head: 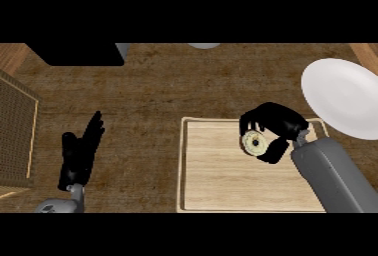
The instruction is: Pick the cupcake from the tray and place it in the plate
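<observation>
The right hand (272,131) curls round the pale round cupcake (255,143) above the light wooden tray (221,175), near the white round plate (341,97); the left hand (80,152) rests with straight fingers over the brown worktop (148,95)

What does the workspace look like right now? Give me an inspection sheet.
Surface: brown wood-grain counter.
Job's things: cupcake held over the wooden tray, near its upper right corner; white plate to the right, bare.
Clutter: wicker basket at left edge; black box at top left; pale round object at top edge, cut off.
Hands: right hand, fingers curled round the cupcake; left hand open, resting at lower left.
Cables: nothing seen.
Surroundings: nothing seen beyond the counter.
</observation>
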`<control>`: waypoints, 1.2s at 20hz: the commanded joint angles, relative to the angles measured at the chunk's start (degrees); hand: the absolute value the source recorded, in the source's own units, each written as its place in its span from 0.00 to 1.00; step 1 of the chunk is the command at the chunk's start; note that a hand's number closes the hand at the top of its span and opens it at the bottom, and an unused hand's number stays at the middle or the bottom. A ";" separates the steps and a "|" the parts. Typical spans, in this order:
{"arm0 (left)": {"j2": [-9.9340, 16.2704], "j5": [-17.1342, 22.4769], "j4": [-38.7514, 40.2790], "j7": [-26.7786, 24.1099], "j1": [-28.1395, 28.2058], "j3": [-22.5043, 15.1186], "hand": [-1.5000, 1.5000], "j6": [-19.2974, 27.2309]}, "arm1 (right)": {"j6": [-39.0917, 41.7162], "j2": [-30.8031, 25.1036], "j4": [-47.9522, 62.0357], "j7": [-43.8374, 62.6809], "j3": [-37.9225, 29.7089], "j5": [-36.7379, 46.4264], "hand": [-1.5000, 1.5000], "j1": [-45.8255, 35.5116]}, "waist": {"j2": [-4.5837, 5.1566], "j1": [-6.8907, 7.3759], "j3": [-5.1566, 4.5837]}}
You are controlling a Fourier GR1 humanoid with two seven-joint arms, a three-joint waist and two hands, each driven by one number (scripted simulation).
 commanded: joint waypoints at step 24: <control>0.06 -1.45 -2.39 2.97 -0.58 2.23 0.50 -1.12 | -32.15 -4.52 -2.64 8.14 -26.34 2.26 1.00 -3.35 | 0.01 -0.23 0.05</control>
